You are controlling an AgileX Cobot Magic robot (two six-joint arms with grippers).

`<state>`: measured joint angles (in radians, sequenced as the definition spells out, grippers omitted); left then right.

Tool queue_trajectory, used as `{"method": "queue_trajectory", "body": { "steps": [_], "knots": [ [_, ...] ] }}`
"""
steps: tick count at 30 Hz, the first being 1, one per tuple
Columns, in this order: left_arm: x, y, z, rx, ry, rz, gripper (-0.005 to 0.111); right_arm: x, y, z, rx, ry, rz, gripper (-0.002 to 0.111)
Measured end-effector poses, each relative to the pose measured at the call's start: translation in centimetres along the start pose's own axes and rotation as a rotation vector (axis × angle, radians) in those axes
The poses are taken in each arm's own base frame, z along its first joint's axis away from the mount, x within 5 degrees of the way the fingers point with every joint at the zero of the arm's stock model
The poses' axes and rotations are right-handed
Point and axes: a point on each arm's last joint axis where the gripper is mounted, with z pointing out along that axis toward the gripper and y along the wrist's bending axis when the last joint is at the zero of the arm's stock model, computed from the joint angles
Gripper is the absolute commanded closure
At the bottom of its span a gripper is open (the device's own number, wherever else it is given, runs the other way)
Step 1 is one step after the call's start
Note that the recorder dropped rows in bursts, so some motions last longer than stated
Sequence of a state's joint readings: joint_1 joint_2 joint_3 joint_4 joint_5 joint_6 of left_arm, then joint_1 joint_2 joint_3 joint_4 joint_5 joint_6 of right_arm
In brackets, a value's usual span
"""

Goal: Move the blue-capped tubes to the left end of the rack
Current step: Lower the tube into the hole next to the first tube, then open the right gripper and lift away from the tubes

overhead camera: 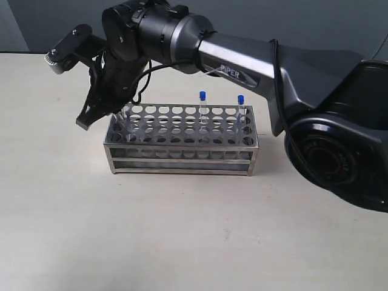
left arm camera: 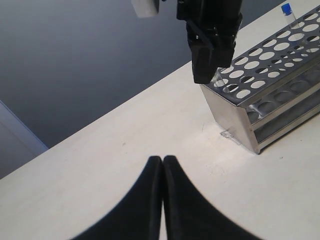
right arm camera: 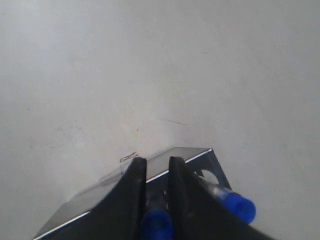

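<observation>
The steel rack [overhead camera: 182, 160] stands mid-table. Two blue-capped tubes [overhead camera: 202, 97] [overhead camera: 240, 100] stand upright in holes toward its right end. My right gripper [overhead camera: 91, 118] reaches across to the rack's left end. In the right wrist view that gripper [right arm camera: 156, 167] is shut on a blue-capped tube [right arm camera: 156, 225], its cap between the fingers, above the rack's end [right arm camera: 185, 157]. Another blue-capped tube [right arm camera: 237, 206] stands in a hole right beside it. My left gripper [left arm camera: 163, 160] hangs shut and empty over bare table, short of the rack [left arm camera: 280, 60].
The right arm's black body [overhead camera: 254, 66] spans above the rack from the right side. A white-tipped camera mount [overhead camera: 57, 59] sticks out beyond the rack's left end. Pale tabletop lies in front of and to the left of the rack.
</observation>
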<state>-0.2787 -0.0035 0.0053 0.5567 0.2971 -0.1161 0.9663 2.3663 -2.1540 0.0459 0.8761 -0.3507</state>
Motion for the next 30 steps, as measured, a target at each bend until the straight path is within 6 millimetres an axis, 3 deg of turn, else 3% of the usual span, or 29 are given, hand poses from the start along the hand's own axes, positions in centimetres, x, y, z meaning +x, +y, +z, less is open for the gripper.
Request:
{"method": "queue_trajectory", "body": {
  "steps": [7, 15, 24, 30],
  "knots": [
    [0.0, 0.0, 0.0, 0.000, 0.000, 0.000, 0.106, 0.3, -0.1, 0.1, 0.017, 0.028, 0.026, 0.106],
    [0.0, 0.0, 0.0, 0.000, 0.000, 0.000, 0.106, 0.6, -0.1, 0.1, 0.021, 0.065, 0.069, 0.070],
    [0.0, 0.0, 0.0, 0.000, 0.000, 0.000, 0.106, 0.6, -0.1, -0.3, 0.020, 0.077, 0.077, 0.072],
    [0.0, 0.0, 0.0, 0.000, 0.000, 0.000, 0.106, -0.4, -0.3, -3.8, 0.031, 0.039, 0.089, 0.072]
  ]
}}
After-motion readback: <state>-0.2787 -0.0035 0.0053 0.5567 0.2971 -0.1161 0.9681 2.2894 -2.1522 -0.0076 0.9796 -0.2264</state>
